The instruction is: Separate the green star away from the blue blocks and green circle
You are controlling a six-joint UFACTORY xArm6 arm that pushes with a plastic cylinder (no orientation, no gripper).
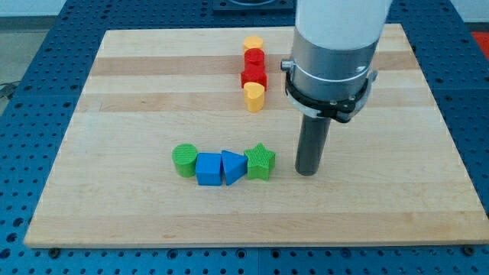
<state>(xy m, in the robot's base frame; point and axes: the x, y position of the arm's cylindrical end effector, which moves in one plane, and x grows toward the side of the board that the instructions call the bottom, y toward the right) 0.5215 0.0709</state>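
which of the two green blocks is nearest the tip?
The green star, at the right end of the row, just left of my tip. The green circle sits at the row's far left end.

no readable text, no labels, no numbers anywhere in view

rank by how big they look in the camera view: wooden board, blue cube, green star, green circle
1. wooden board, by far the largest.
2. blue cube, slightly the biggest block.
3. green star and green circle: too alike to rank.
My tip sits just to the view's right of the star.
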